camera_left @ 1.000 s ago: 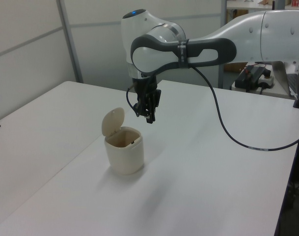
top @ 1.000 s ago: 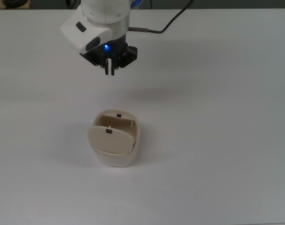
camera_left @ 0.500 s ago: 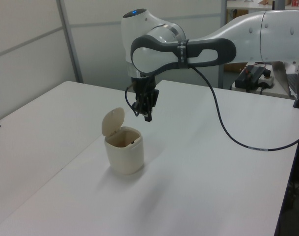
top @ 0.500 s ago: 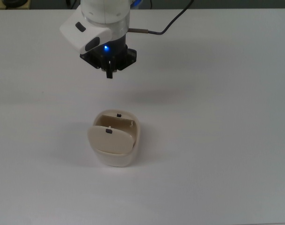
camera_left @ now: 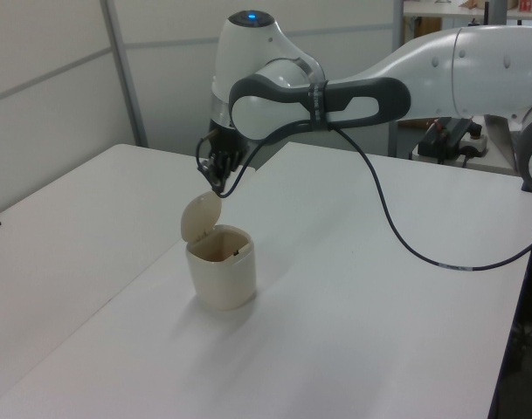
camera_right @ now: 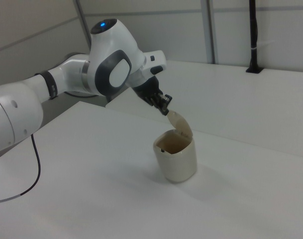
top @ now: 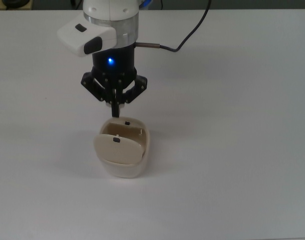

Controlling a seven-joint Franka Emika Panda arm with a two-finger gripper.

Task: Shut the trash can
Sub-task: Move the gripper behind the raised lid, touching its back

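We are holding the claw (top: pixel 115 111), fingers pinched together and gripping nothing, at twelve o'clock of the trash can (top: pixel 123 159), poised above its upright lid (camera_left: pixel 201 216) for pushing it down.

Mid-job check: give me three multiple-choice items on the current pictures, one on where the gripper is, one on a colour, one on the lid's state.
1. Where is the gripper?
A. At the top edge of the raised lid
B. Inside the trash can
C. Resting on the table

2. What colour is the trash can?
A. Blue
B. Cream
C. Black

3. What state is the lid in?
A. Shut flat
B. Lying on the table
C. Standing up, can open

Answers: 1 A, the left view shows the tips by the lid's upper edge; 2 B, body and lid are cream; 3 C, the can's inside shows.
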